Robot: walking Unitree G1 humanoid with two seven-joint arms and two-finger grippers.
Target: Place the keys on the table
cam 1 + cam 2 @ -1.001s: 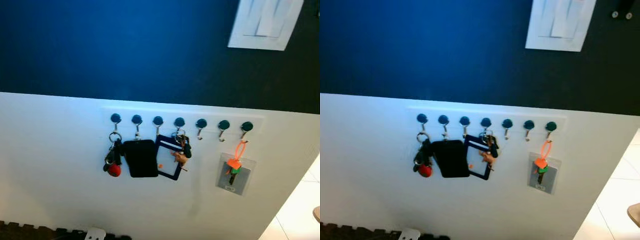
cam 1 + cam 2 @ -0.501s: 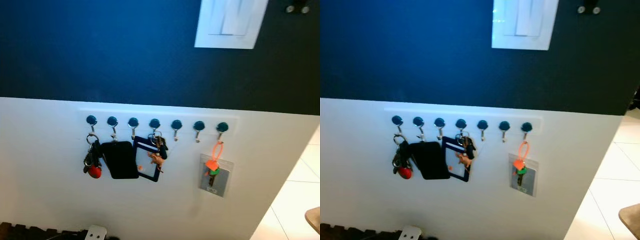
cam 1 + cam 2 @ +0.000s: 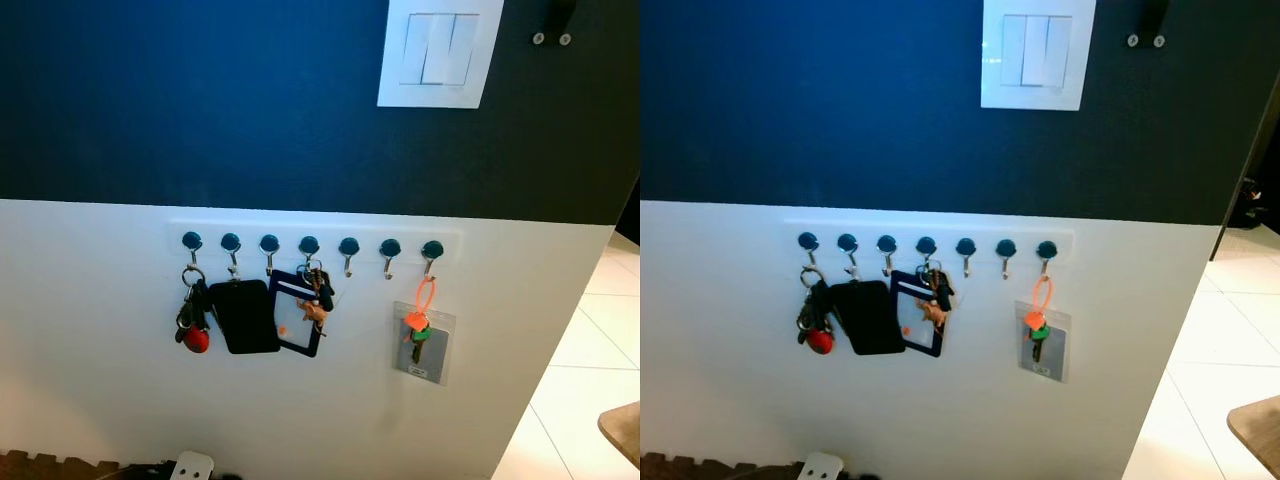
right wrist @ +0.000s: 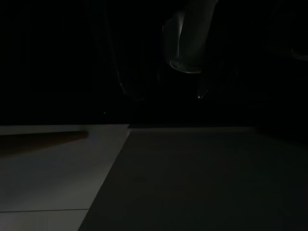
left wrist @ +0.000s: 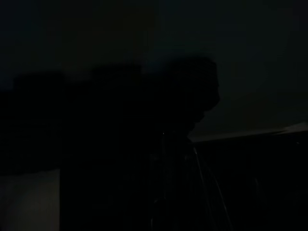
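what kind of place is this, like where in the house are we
Probably a home entryway or hallway. A row of wall hooks holds key bunches, including keys on an orange loop; a white light switch sits on the dark blue upper wall, and pale floor tiles run alongside.

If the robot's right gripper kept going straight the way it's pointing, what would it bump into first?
Probably the floor. The right wrist view is very dark, looking down at pale floor and the grey-looking wall with nothing clearly in between. The depth is too murky to be sure.

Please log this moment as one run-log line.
phase: approach | target: orange-looped keys with green tag on rightmost blue wall hook | wooden table corner at right
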